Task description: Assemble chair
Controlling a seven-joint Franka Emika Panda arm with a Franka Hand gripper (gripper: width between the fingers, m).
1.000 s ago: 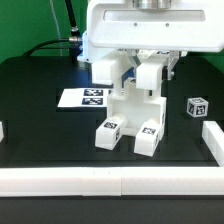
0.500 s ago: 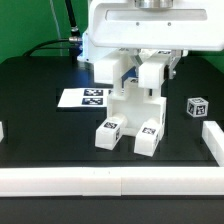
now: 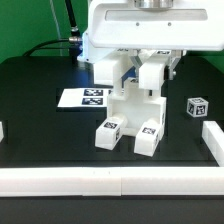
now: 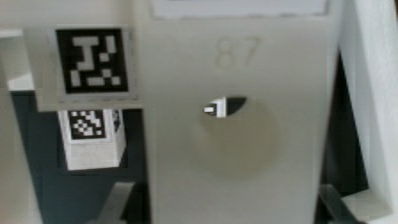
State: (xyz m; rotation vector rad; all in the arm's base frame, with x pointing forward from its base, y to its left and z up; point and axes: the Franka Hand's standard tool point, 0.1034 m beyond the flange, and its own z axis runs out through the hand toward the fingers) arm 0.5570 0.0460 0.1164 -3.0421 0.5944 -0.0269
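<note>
The part-built white chair [image 3: 132, 108] stands in the middle of the black table, with two tagged legs [image 3: 110, 130] pointing toward the front rail. My gripper [image 3: 128, 76] comes down on it from above, under the arm's big white housing. In the wrist view a flat white chair panel [image 4: 231, 120] with a round hole fills the picture. The fingers [image 4: 125, 205] sit against its two side edges, so my gripper [image 4: 231, 205] is shut on it. A tagged leg [image 4: 93, 62] shows beside the panel. A loose small tagged white block [image 3: 197, 106] lies apart at the exterior view's right.
The marker board [image 3: 82, 98] lies flat at the exterior view's left of the chair. White border rails run along the front [image 3: 110, 182] and at the right [image 3: 213, 140]. A black cable hangs at the back left.
</note>
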